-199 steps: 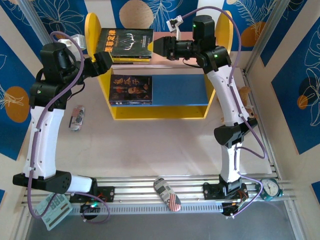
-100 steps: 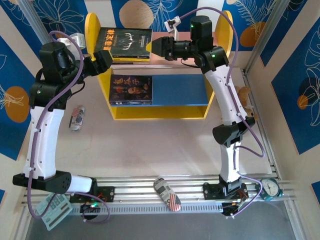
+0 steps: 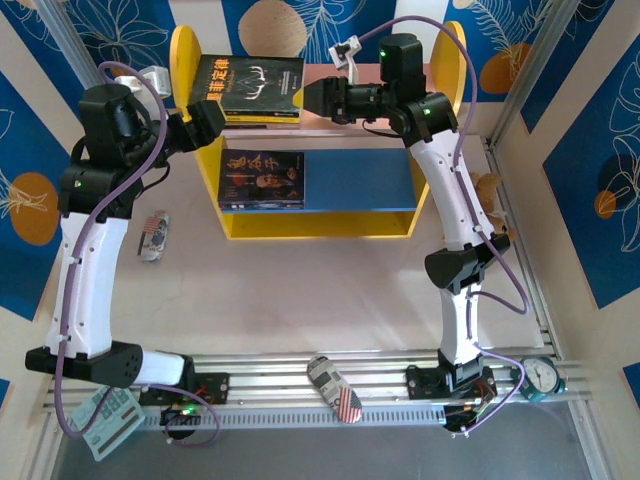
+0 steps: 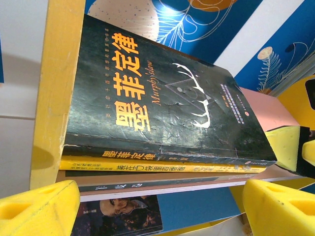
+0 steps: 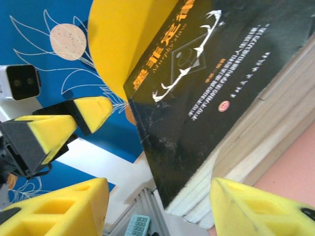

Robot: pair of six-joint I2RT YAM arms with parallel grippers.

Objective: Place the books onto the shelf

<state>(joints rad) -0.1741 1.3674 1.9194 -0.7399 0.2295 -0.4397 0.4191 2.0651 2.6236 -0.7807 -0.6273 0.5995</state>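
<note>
The shelf [image 3: 183,60] has yellow side panels, a pink top board and a blue lower board [image 3: 360,180]. A stack of books lies on the top board's left end: a black one with a gold title [image 3: 250,85] on top, a yellow one [image 4: 147,167] under it, and a dark spine [image 4: 123,183] lowest. A dark book with a man's portrait [image 3: 262,180] lies on the blue board. My left gripper [image 3: 207,124] hangs open by the left panel, facing the spines [image 4: 160,211]. My right gripper [image 3: 318,97] is open, with the stack's right corner [image 5: 206,98] between its pads [image 5: 160,209].
Two flag-patterned cans lie on the table, one left of the shelf [image 3: 153,236] and one on the front rail [image 3: 335,388]. A round alarm clock sits at the front right. A calculator [image 3: 105,420] lies front left. A small white camera [image 3: 345,48] is mounted on my right wrist.
My right gripper has slid a little to the left along the top board, and the stack's right edge has shifted left with it. The left arm has held still.
</note>
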